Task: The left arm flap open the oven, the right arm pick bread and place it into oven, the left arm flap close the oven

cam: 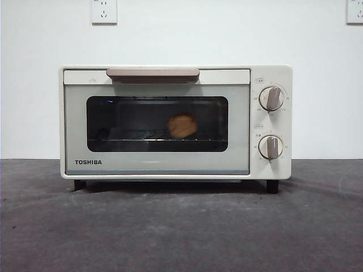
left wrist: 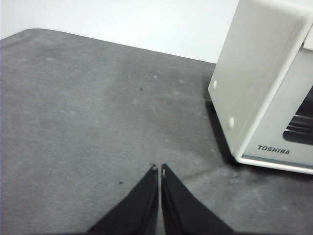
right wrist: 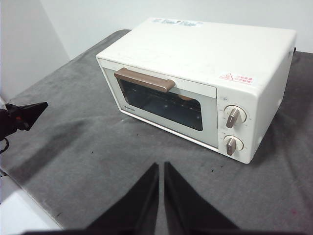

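Observation:
The cream-white TOSHIBA oven (cam: pixel 170 122) stands in the middle of the grey table with its door shut and the beige handle (cam: pixel 152 73) up. Through the dark window the golden-brown bread (cam: pixel 182 126) rests on the wire rack inside. My left gripper (left wrist: pixel 159 169) is shut and empty, low over the mat off the oven's (left wrist: pixel 254 83) left side. My right gripper (right wrist: pixel 161 166) is shut and empty too, raised well in front of the oven (right wrist: pixel 205 63), apart from it. Neither gripper shows in the front view.
The grey mat (cam: pixel 181 226) covers the table in front of the oven. Two knobs (cam: pixel 271 98) sit on the oven's right panel. A white wall with sockets (cam: pixel 104 11) stands behind. The other arm's black tip (right wrist: pixel 22 116) shows at the mat's edge.

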`<state>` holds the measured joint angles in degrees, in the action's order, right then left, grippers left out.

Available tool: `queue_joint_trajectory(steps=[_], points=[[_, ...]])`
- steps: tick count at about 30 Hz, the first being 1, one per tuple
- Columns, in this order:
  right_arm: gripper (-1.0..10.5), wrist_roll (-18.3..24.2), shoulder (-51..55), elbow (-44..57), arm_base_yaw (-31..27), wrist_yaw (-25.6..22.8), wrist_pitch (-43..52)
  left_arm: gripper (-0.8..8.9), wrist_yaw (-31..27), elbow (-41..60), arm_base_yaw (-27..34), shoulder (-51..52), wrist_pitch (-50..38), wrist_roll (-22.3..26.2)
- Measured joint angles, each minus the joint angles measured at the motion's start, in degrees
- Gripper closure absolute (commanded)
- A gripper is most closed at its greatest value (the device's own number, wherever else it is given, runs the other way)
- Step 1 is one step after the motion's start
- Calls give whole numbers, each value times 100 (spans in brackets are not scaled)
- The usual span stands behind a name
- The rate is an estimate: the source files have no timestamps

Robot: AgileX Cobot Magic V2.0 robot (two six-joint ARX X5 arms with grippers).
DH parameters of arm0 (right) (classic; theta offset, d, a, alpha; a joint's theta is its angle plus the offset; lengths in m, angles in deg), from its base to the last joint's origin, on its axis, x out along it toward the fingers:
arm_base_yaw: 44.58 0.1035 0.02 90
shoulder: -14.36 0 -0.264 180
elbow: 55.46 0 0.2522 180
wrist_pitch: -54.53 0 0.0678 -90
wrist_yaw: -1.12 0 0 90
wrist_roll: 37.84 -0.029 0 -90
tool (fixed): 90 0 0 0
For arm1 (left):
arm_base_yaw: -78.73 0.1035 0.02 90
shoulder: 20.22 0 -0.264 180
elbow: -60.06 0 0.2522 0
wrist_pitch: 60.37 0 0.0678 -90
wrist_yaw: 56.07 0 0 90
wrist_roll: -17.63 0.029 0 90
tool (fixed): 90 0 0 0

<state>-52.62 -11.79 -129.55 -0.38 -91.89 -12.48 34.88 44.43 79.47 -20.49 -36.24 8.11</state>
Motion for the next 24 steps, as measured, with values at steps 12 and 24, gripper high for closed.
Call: queue_joint_trajectory(steps=[12,24], points=[[931,0,0,0,0,0,0,801,-17,0,0,2,0,457],[932,0,0,0,0,0,0,801,-17,0,0,2,0,470]])
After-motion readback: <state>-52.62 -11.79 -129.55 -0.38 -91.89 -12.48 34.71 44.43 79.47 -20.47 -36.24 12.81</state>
